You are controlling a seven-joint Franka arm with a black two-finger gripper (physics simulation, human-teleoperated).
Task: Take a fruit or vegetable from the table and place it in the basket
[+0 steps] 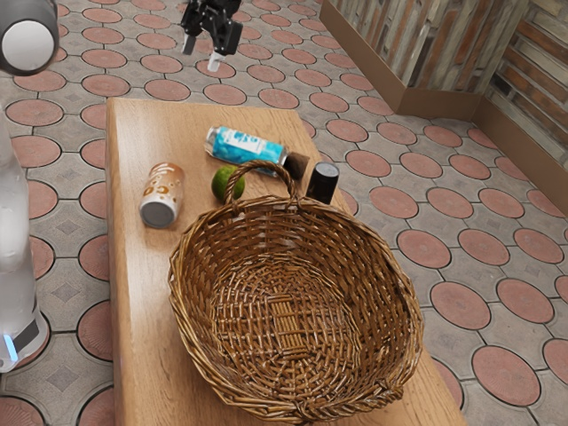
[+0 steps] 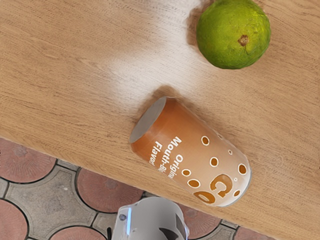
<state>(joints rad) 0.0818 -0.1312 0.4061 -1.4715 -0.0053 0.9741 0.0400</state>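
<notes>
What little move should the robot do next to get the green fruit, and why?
I'd probably slide the open end effector sideways over the lime before going down. It hangs empty, high above the table, and the can is nearer the wrist view's middle than the lime.

- You have bright, soft light in both views, seemingly from overhead.
- Your wrist view catches a whitish glare on the wooden surface (image 2: 60,65), near the can (image 2: 192,155) and lime (image 2: 233,33).
- You'll see soft-edged shadows hugging both.
- Between the wicker basket's (image 1: 410,302) strands, you get darker shade.
</notes>
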